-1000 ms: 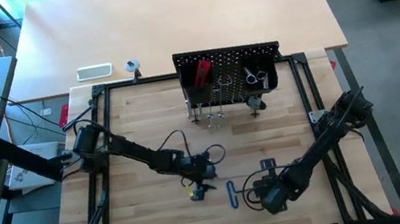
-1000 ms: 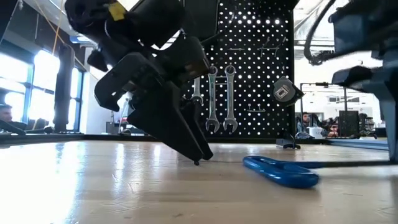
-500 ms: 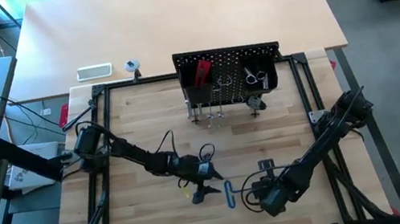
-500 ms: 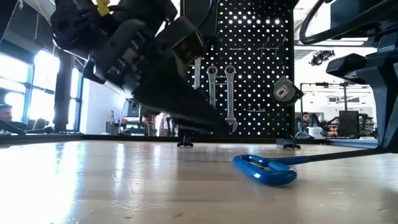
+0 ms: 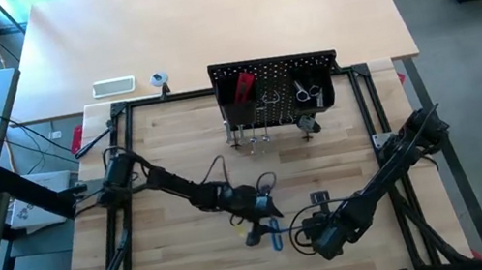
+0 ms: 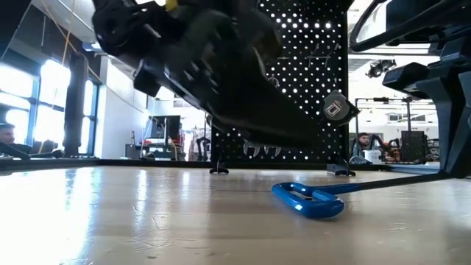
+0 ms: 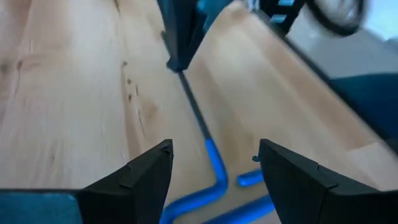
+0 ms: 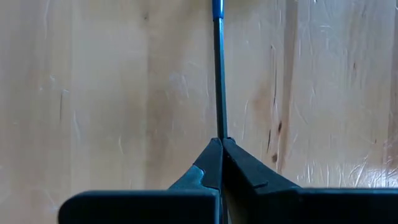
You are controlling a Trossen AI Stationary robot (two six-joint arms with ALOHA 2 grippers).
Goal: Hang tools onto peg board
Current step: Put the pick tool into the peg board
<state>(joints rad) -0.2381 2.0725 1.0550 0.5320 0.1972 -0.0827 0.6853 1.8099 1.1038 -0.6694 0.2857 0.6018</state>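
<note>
The black L-shaped key with blue end [image 5: 280, 234] slants up from the wooden table [image 5: 165, 148], in the near part, between the two grippers. In the low view its blue loop-shaped end [image 6: 305, 200] rests on the wood and the thin dark shaft runs away to the right side of that picture.

The right gripper [image 8: 221, 144] has its fingers pressed together partway along this shaft, so it is pinching the key; the blue part starts farther along the rod. In the high view this gripper [image 5: 301, 232] is low over the table, just beside the key.

The left gripper [image 7: 214, 162] hovers just above the blue end with its fingers spread, one on each side of the blue bend, not touching it. In the high view it [image 5: 265, 229] is near the right gripper.

The peg board [image 5: 277, 85] stands at the far side of the table, well apart from the key. On it hang slim silver wrenches [image 5: 251, 119], a red-handled tool [image 5: 242, 85] and other small silver tools [image 5: 309, 94].
</note>
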